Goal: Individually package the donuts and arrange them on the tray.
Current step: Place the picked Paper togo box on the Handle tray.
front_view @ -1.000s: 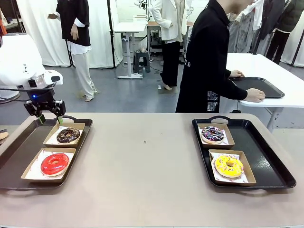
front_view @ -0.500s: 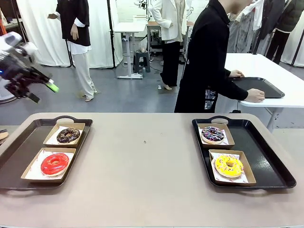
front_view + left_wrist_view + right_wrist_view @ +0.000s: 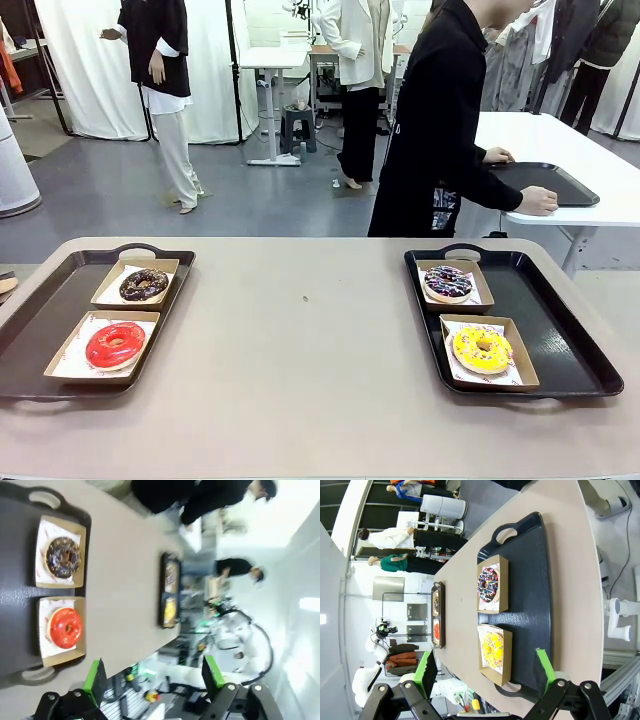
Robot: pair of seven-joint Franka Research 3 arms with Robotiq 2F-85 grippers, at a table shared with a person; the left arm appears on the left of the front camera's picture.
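Left hand [image 3: 152, 680] fingers apart, right hand [image 3: 485, 672] likewise; donuts [image 3: 115, 344] boxed on trays [image 3: 40, 300].

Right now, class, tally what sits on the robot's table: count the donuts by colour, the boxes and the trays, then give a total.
Red donut: 1
Chocolate brown donut: 1
Dark purple donut: 1
Yellow donut: 1
Cardboard boxes: 4
Black trays: 2
Total: 10

No legible text, label, brand or number on trays, boxes, table or background
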